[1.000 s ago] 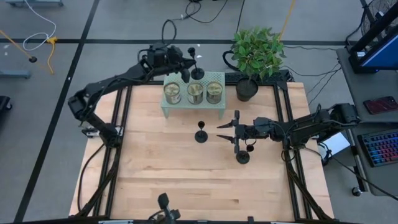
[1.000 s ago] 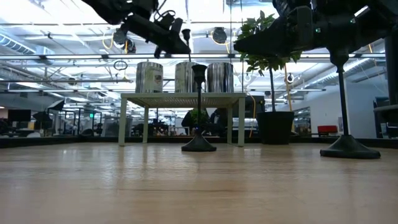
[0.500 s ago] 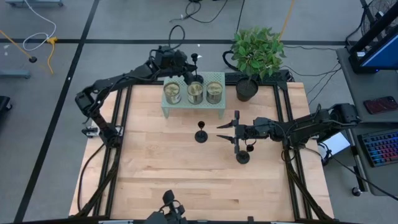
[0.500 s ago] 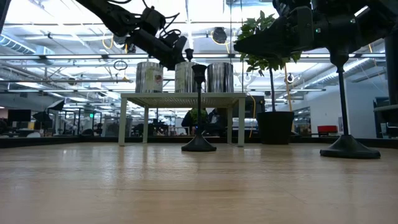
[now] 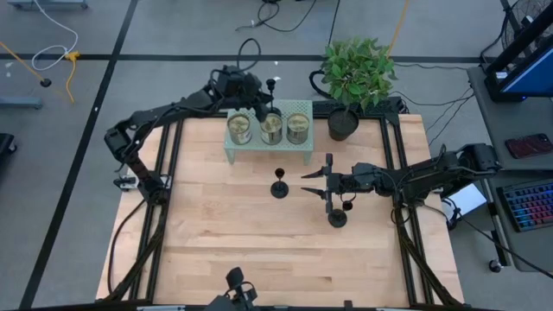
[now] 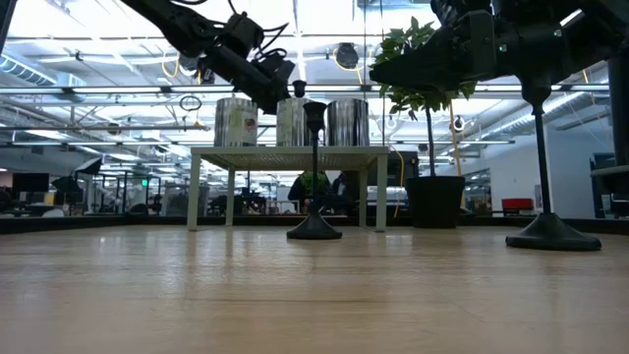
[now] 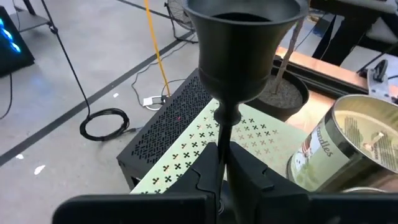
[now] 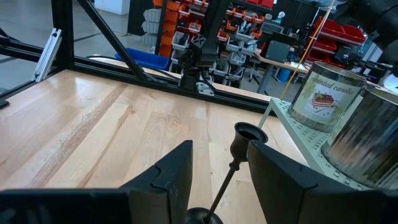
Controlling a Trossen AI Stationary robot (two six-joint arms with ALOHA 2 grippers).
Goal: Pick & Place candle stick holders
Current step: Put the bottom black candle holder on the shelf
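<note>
My left gripper (image 7: 225,177) is squeezed tight on a candlestick (image 7: 239,43) stem, so its cup stands just above my fingers, over the little green shelf (image 5: 268,147). My right gripper (image 8: 219,165) waits partly open, another candlestick (image 8: 239,146) just ahead.

The round silver tin candle (image 8: 322,93) standing on the pale green perforated metal riser (image 8: 298,138) carries a cream paper label printed in dark script; in the right wrist view the words look like "scented candle", set over a small picture of a layered slice of cake, though the first word is too soft to be certain. The left wrist view shows another such tin (image 7: 354,146) with green lettering running up its cream label, cut off by the picture's edge but legible at its end as "andles". No other writing, number or sign can be read
</note>
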